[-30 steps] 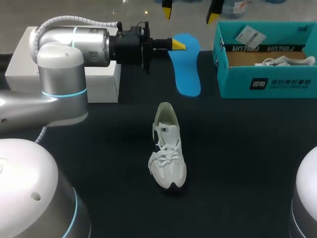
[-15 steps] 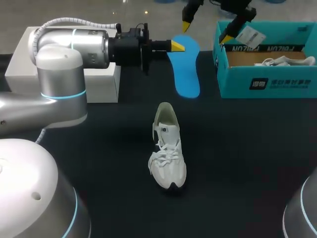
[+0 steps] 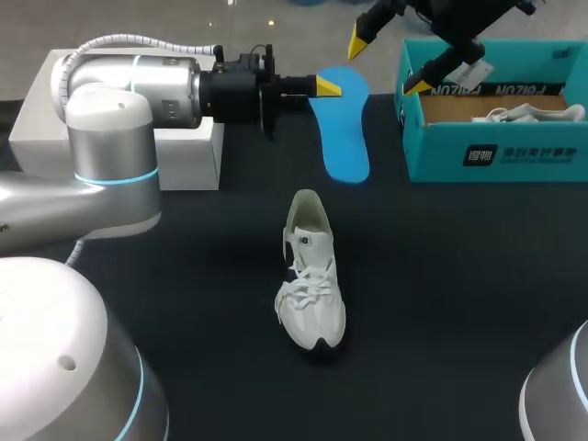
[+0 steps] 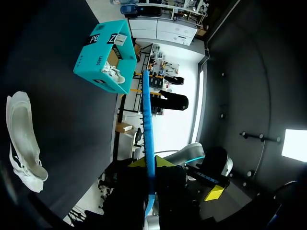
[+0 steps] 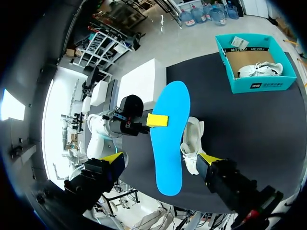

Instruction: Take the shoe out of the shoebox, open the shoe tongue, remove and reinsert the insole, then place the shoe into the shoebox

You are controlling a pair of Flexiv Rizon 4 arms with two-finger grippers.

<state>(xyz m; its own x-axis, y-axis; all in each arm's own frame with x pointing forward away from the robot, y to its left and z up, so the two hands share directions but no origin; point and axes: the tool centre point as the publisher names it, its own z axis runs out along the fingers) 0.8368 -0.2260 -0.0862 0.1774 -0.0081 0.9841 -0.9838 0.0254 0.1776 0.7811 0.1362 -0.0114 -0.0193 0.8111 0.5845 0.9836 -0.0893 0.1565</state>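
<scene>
The left arm [image 3: 138, 92] lies flat and reaches sideways over the far part of the table [image 3: 450, 276]. The left gripper [image 3: 326, 85] is pinched tight on one long edge of the blue insole [image 3: 344, 138]. From the left wrist view the insole [image 4: 147, 120] looks thin, edge on, squeezed between the yellow tips. The right gripper [image 3: 386, 62] hangs up high at the far side and points down at the insole, with its two fingers spread wide and nothing in them. The white shoe [image 3: 310, 276] sits in the middle of the table, apart from both grippers. The teal shoebox [image 3: 491, 138] stands at the far right with another shoe [image 5: 259, 69] inside. A white box [image 3: 37, 110] is behind the left arm.
</scene>
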